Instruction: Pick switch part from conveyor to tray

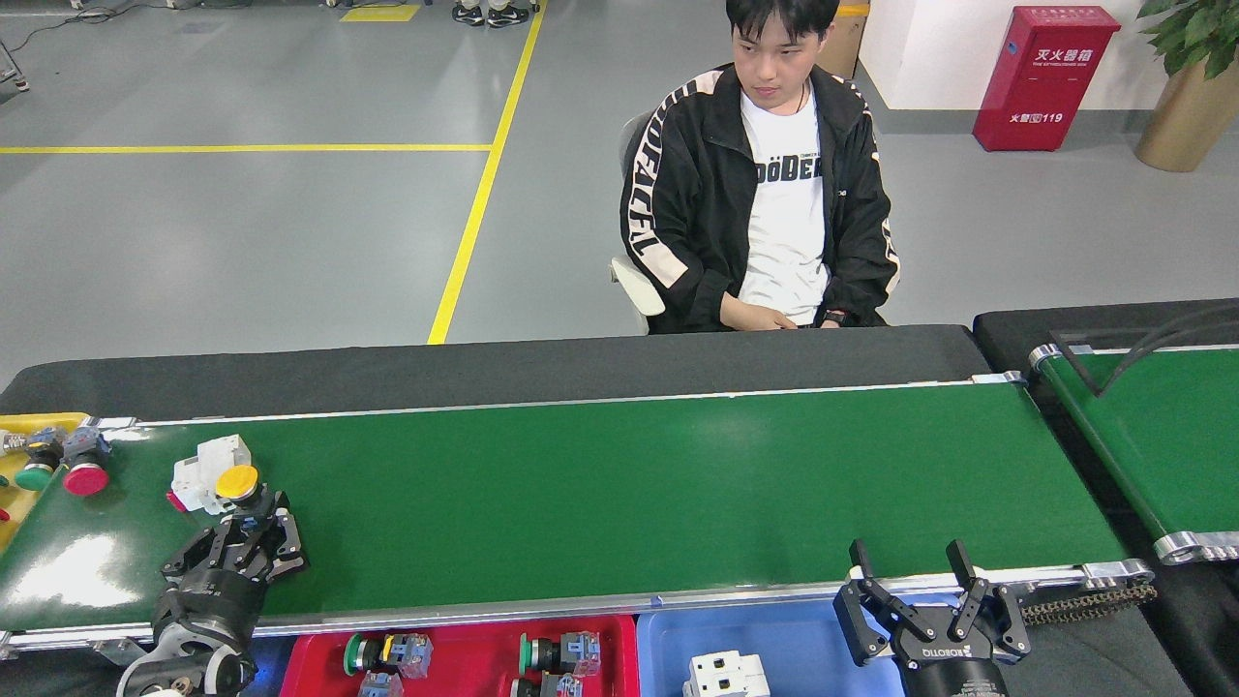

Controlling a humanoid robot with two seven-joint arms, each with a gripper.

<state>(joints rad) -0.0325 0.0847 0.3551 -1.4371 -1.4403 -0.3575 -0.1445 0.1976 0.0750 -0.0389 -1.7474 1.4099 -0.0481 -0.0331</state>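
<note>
Green conveyor [619,484], L gripper [259,511] at yellow-capped switch part [237,481], grip can't tell, R gripper [908,561] wide open, empty, above blue tray [803,639], red tray [465,668] w/ switches.

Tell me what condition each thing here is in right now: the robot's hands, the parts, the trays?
Left hand: fingers around the yellow button switch, grip uncertain.
Right hand: open, holding nothing.
Yellow button switch: on the conveyor.
White part: touching the yellow switch.
Red button switch: at the belt's left end.
Red tray: holds green-capped switches.
Blue tray: holds one white part.
</note>
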